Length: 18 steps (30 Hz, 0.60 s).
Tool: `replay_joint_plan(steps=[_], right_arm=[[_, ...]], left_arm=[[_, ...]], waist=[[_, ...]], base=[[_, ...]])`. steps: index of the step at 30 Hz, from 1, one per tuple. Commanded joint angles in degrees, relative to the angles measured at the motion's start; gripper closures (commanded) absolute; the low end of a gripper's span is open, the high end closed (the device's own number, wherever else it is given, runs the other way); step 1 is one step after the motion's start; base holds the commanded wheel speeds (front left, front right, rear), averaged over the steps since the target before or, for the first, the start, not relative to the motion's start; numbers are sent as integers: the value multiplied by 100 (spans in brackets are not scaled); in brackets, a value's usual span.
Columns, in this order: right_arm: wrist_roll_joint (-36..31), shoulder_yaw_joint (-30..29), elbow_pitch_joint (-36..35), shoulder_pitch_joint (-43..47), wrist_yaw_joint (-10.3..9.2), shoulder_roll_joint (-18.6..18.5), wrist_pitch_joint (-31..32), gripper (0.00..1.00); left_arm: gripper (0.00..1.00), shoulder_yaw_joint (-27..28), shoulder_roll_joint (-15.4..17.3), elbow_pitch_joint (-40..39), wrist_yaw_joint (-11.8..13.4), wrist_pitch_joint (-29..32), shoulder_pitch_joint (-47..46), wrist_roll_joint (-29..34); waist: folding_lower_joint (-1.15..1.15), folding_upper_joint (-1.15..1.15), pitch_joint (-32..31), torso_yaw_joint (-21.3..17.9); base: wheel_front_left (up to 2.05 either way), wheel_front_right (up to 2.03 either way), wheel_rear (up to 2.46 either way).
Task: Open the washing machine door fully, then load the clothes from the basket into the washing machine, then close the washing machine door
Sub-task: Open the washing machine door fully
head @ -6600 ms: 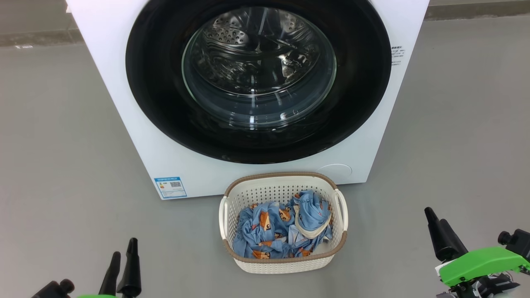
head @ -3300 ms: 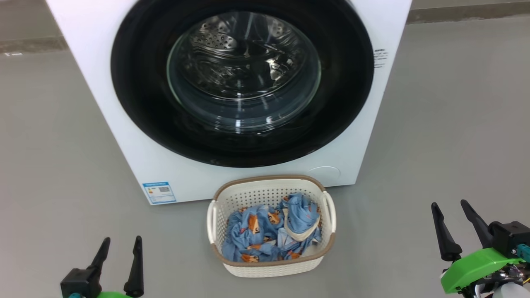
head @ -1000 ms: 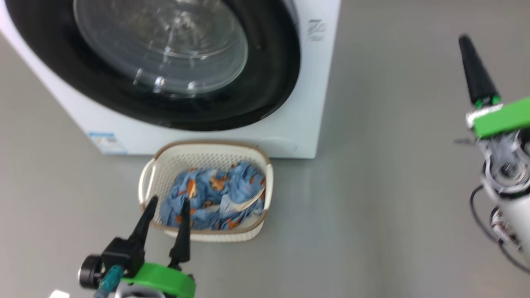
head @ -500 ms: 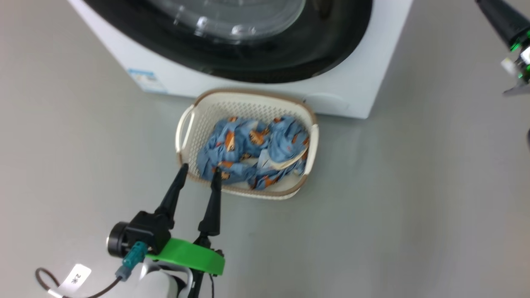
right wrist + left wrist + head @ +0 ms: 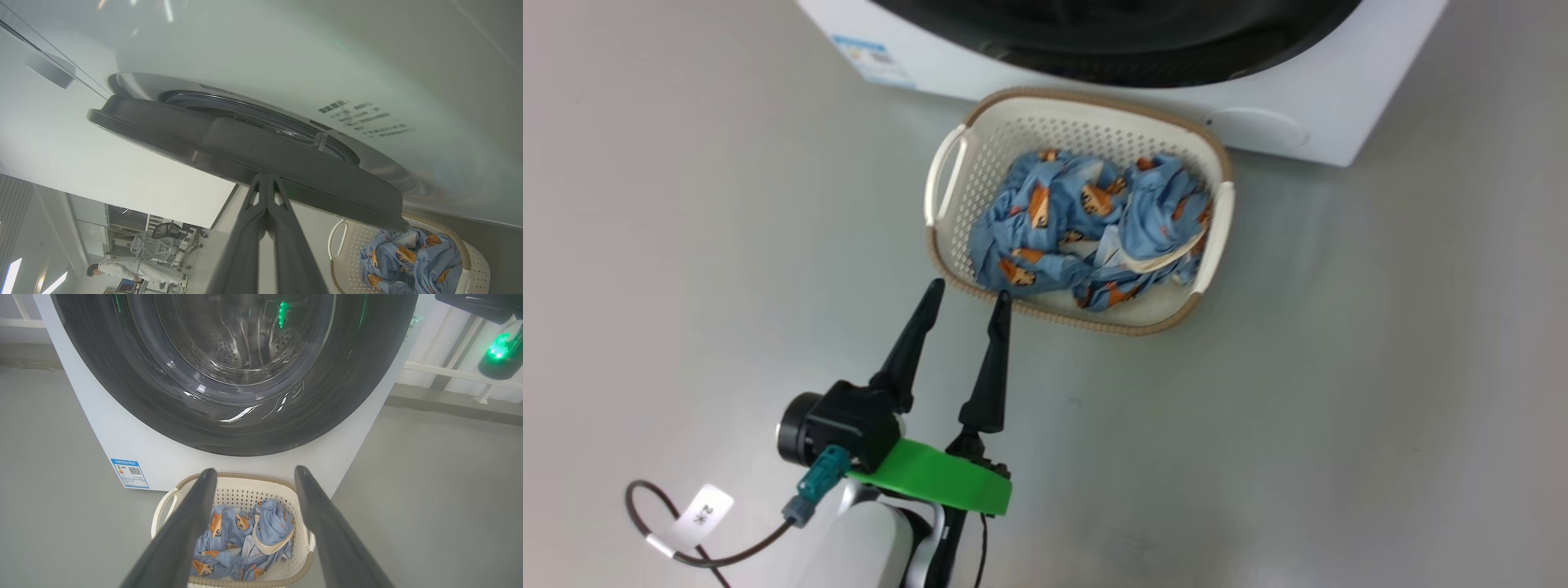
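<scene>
The washing machine [image 5: 1323, 90] stands at the top of the head view, with the lower arc of its black washing machine door [image 5: 1135, 49] showing. Just in front sits the cream basket [image 5: 1111, 325] holding the blue printed clothes [image 5: 1086, 229]. My left gripper [image 5: 969, 290] is open, its tips just short of the basket's near left rim. In the left wrist view the left gripper [image 5: 254, 470] frames the basket [image 5: 245, 490] below the door [image 5: 245, 428]. My right gripper [image 5: 265, 175] is shut, empty, tips at the door's [image 5: 245, 143] outer edge.
Bare grey floor lies to the left, right and near side of the basket. A blue label [image 5: 870, 57] marks the machine's lower left corner. A tagged cable [image 5: 698, 514] loops off my left arm. Far behind, a person [image 5: 122, 269] stands among office chairs.
The head camera has tipped down, so the machine slid up the picture. My shut right gripper rose out of the head view towards the door's right side. The left gripper stays open by the basket.
</scene>
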Motion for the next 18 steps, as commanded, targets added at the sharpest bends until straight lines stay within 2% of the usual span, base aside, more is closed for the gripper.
replay_joint_plan(steps=[1,5,18], right_arm=[[2,10,-80,-128,26,37,136,100],[-125,23,36,-429,26,53,334,100],[-585,116,212,-1124,26,205,337,100]], left_arm=[[0,105,88,-184,61,-37,-97,-40],[0,-44,88,-234,114,-37,-174,-118],[0,-315,87,-351,232,-37,-347,-283]], waist=[[0,0,220,208],[0,0,355,307],[0,0,634,505]], base=[[0,0,0],[0,0,0],[0,0,0]])
